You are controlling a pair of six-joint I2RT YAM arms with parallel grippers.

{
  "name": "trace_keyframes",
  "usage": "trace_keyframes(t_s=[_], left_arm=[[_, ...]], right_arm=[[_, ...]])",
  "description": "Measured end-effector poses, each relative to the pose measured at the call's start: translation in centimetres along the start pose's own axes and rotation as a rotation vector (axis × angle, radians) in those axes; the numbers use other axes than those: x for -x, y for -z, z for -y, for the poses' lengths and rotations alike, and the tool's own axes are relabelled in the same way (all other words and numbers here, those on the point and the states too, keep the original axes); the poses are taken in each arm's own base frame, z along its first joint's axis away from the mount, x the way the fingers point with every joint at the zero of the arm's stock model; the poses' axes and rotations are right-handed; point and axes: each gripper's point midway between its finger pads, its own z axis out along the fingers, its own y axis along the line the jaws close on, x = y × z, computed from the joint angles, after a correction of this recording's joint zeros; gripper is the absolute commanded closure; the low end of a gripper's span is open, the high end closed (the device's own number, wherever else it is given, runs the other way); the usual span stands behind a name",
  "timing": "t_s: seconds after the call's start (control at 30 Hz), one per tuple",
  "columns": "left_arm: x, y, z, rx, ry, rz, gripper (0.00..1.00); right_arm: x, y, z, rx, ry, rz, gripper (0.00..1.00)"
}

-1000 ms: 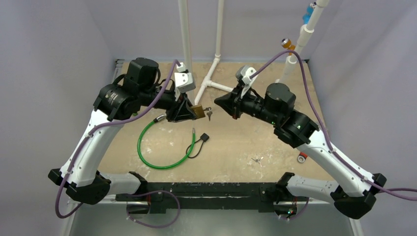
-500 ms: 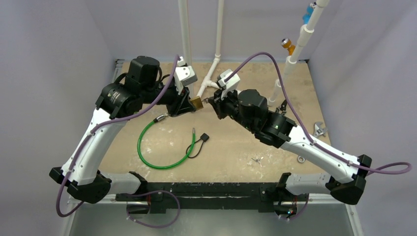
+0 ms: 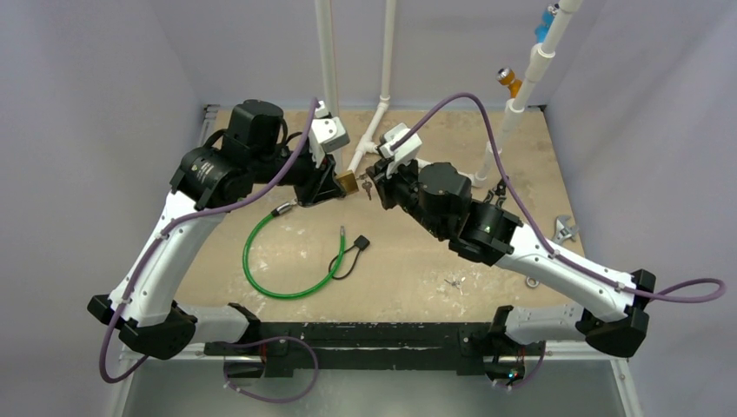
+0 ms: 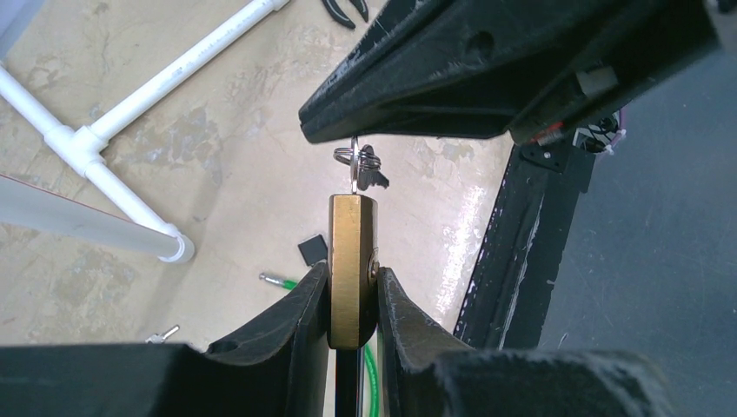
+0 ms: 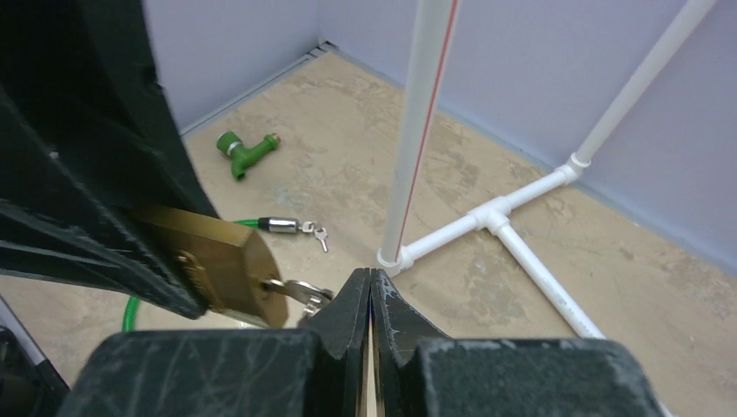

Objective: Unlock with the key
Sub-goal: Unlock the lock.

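Observation:
A brass padlock point(image 3: 348, 182) point(image 4: 352, 261) point(image 5: 222, 265) hangs in the air above the back of the table, with my left gripper point(image 3: 335, 185) point(image 4: 352, 276) shut on its flat sides. A silver key point(image 4: 355, 174) point(image 5: 295, 289) sticks in its keyhole, with a ring and a second key point(image 3: 367, 187) dangling from it. My right gripper point(image 3: 376, 178) point(image 5: 371, 276) is shut with nothing between its fingers. Its tips sit right beside the key's head, on the key's right in the right wrist view. Whether they touch the key I cannot tell.
A green cable loop point(image 3: 282, 265) and a black fob on a cord point(image 3: 360, 242) lie on the table below. White pipes point(image 3: 372, 139) stand at the back. A green valve point(image 5: 248, 149) lies near the wall. Small keys point(image 3: 452, 282) and a wrench point(image 3: 565, 230) lie at the right.
My right arm has moved slightly left, its shut tips staying close to the key. The left gripper has shifted the padlock slightly back.

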Motion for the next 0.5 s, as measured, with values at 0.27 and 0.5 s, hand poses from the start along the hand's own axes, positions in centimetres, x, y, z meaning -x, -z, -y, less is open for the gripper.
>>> trace_keyframes(t_s=[0.27, 0.5], left_arm=[[-0.6, 0.1, 0.3, -0.007, 0.013, -0.023, 1.0], [-1.1, 0.2, 0.4, -0.005, 0.026, -0.042, 1.0]], right_arm=[[0.9, -0.2, -2.0, -0.005, 0.085, 0.021, 1.0], [0.6, -0.2, -2.7, -0.002, 0.082, 0.014, 1.0]])
